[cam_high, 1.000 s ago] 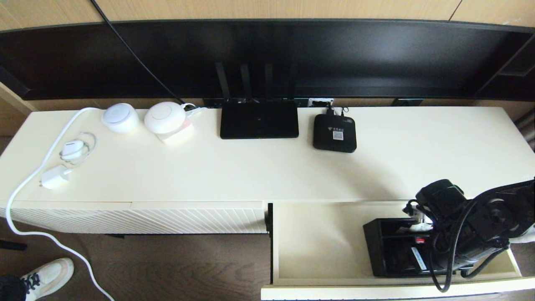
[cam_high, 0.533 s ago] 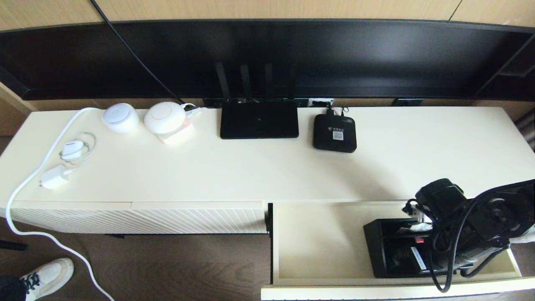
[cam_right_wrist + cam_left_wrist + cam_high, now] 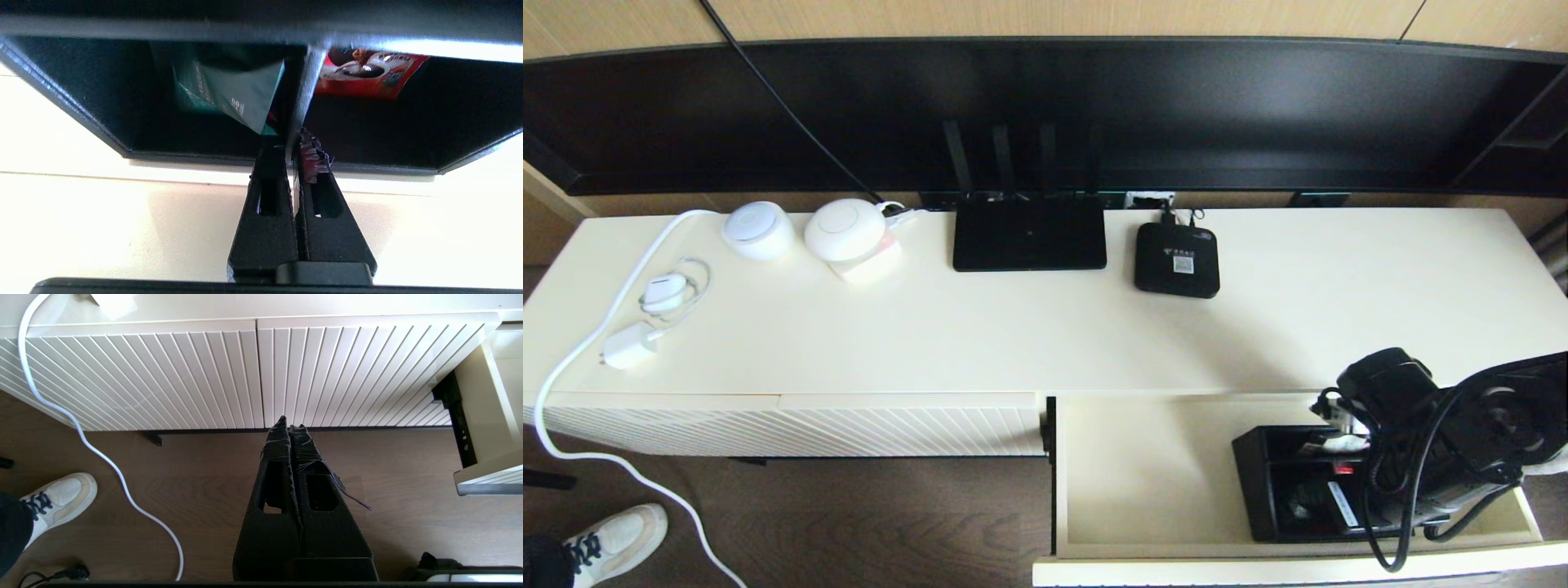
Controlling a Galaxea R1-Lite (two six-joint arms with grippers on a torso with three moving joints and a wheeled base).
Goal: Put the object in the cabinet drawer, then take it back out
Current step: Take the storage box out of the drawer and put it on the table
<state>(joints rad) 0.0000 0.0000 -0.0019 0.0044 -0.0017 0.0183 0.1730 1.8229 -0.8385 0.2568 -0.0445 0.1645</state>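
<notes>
The black organizer box (image 3: pixel 1274 482) rests inside the pulled-out cabinet drawer (image 3: pixel 1143 474), at its right end. Red and white items show in its compartments. The right arm reaches down into the box and covers its right half in the head view. The right gripper (image 3: pixel 295 141) is shut on the thin divider wall (image 3: pixel 304 90) between two compartments of the box (image 3: pixel 122 102). A teal packet (image 3: pixel 229 94) lies on one side of the divider and a red packet (image 3: pixel 367 77) on the other. The left gripper (image 3: pixel 291 424) is shut and empty, parked over the floor in front of the cabinet.
On the cabinet top stand a flat black router (image 3: pixel 1029 233), a small black set-top box (image 3: pixel 1176 260), two white round devices (image 3: pixel 759 230), and a white charger (image 3: pixel 629 347) with its cable. A closed ribbed front panel (image 3: pixel 792 429) is left of the drawer. A shoe (image 3: pixel 617 539) is on the floor.
</notes>
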